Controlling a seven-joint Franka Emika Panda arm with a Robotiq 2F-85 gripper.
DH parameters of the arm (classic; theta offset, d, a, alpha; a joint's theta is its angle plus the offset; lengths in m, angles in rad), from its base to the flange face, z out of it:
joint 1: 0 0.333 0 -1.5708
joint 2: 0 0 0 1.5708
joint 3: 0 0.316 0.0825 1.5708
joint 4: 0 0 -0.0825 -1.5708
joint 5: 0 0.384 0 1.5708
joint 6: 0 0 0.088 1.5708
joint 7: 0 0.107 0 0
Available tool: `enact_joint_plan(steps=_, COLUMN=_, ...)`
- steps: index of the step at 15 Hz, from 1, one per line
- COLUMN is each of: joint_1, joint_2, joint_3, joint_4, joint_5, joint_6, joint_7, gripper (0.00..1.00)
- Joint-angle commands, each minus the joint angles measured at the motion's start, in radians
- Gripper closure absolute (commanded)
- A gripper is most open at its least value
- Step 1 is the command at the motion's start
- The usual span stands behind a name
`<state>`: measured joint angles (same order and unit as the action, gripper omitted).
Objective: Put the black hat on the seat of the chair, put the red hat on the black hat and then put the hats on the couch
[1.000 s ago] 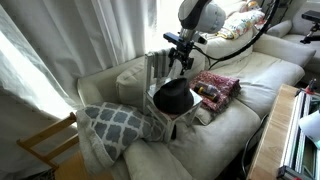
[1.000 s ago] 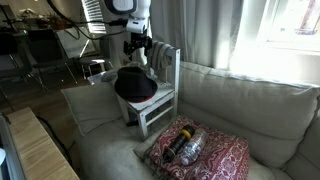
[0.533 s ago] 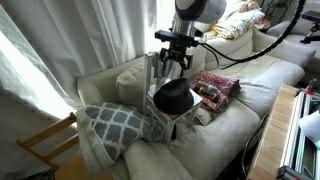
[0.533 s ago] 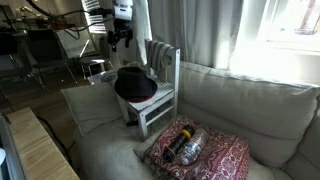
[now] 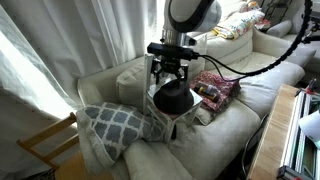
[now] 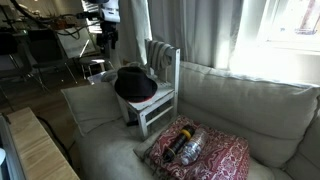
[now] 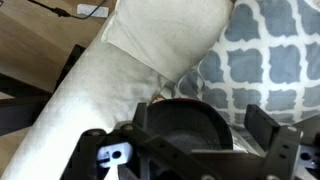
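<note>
Couch (image 6: 262,108) is carrying white chair (image 6: 165,64), grey patterned cushion (image 5: 115,125), red patterned cloth (image 6: 226,156). Chair seat is bearing black hat (image 6: 135,84).

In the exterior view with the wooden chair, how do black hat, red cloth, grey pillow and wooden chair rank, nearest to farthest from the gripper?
1. Black hat, below the gripper.
2. Red cloth, to one side, and grey pillow, nearer the camera: too close to call.
3. Wooden chair, lower corner.
</note>
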<state>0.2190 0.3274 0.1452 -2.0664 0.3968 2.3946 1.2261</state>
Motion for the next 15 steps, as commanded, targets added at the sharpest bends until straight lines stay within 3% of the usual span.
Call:
enact_joint_plan(steps=1, joint_1=-0.004, joint_2=0.000, joint_3=-0.003, joint_4=0.002, joint_5=-0.001, joint_6=-0.002, joint_7=0.000, gripper=0.00)
enact_joint_plan(steps=4, joint_1=0.004, joint_2=0.044, joint_3=0.020, joint_4=0.042, joint_5=-0.035, joint_6=-0.082, joint_7=-0.094, gripper=0.00)
enact_joint_plan(steps=9, joint_1=0.071, joint_2=0.173, joint_3=0.030, joint_4=0.116, joint_5=-0.134, joint_6=-0.108, joint_7=-0.196, gripper=0.00)
enact_joint_plan(steps=15, joint_1=0.176, joint_2=0.309, joint_3=-0.016, joint_4=0.225, joint_5=-0.356, joint_6=-0.111, joint_7=-0.254, gripper=0.00)
